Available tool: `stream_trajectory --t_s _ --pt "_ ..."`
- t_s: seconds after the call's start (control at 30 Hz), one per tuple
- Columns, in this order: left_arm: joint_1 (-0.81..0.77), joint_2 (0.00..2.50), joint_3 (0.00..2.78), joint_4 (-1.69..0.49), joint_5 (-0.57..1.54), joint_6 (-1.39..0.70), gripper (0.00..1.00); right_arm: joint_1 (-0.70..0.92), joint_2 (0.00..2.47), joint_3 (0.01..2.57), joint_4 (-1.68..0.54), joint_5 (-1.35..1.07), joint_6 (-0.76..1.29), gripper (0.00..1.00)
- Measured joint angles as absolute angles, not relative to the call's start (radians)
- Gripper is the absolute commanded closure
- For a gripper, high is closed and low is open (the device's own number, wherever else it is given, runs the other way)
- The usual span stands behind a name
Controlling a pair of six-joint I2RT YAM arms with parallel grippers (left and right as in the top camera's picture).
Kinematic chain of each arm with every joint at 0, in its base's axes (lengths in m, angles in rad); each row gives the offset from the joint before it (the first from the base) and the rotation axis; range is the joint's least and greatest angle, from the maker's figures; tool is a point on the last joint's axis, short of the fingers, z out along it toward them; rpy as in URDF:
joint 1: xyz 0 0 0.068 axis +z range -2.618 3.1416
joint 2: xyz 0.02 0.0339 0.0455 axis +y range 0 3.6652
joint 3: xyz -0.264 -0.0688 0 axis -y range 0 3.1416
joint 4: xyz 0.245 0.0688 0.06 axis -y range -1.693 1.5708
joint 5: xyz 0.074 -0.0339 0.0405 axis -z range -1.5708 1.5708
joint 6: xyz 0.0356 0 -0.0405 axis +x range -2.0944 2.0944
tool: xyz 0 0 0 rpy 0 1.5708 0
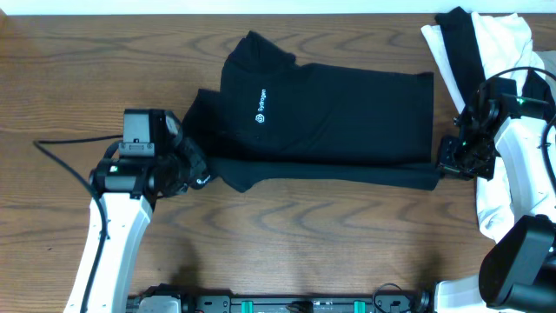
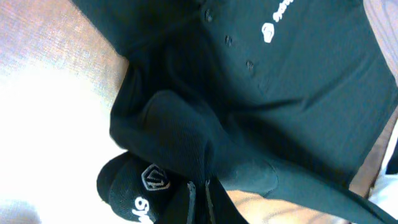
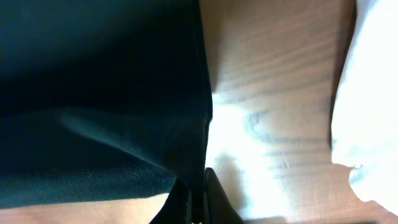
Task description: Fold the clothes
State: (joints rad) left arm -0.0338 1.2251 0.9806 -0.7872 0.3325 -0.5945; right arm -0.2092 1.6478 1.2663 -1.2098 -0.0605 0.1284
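Left tool [image 1: 201,176], right tool [image 1: 441,165]; black shirt [image 1: 347,113] lengthwise between, collar [image 1: 256,48] left.

White garment pile [image 1: 508,39] cut by right edge; lettering [image 1: 261,97] on shirt [image 1: 347,113] unreadable.

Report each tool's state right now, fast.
Left tool: closed on the black shirt, at its collar end.
Right tool: closed on the same black shirt, at its hem corner.

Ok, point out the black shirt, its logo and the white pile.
shirt [image 1: 347,113], overhead view, on the flat middle of its body.
logo [image 1: 260,119], overhead view, on the small white mark below the lettering.
white pile [image 1: 512,39], overhead view, on the white cloth near its top.
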Motion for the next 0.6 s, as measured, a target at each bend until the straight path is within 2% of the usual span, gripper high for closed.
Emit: stream_trajectory --t_s 0.6 --pt "-0.076 1.421 0.981 -0.423 0.329 -0.593 0.94 -0.209 1.717 1.266 -1.105 -0.061 0.130 0.99"
